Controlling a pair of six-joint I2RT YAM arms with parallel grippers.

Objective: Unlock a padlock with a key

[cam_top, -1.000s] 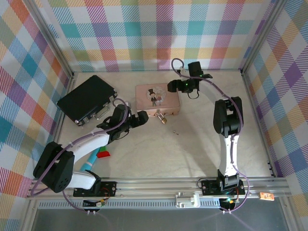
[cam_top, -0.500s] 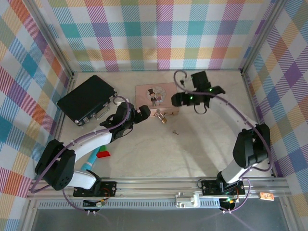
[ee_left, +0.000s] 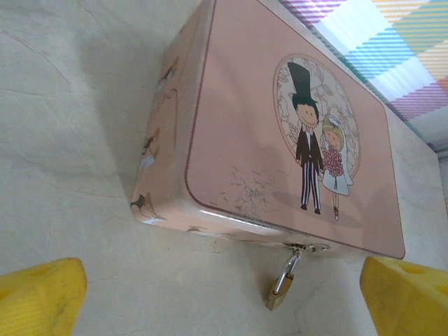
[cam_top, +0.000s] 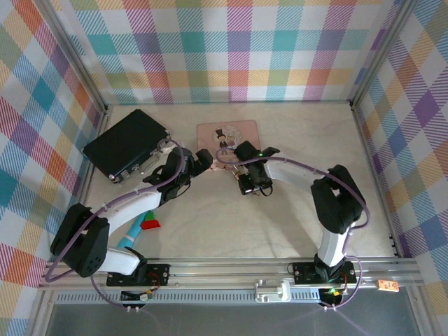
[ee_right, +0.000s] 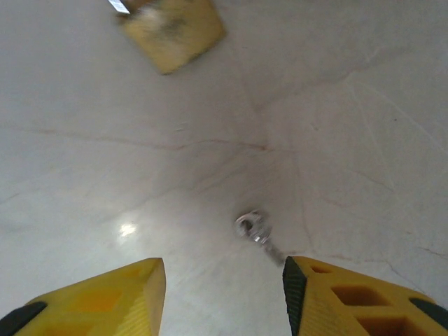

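Pale table (ee_right: pixel 105 154) carries the key (ee_right: pixel 257 231) lying flat at lower centre of the frame, just ahead of my half-open right pincer (ee_right: pixel 220 294), where I fear closing off-centre skids it away.

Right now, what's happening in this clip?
The right end effector is open and low over the table, with the key lying loose just ahead of its fingers, not yet gripped. The left end effector is open too, facing the pink tin and holding nothing. The padlock hangs from the tin's front latch.
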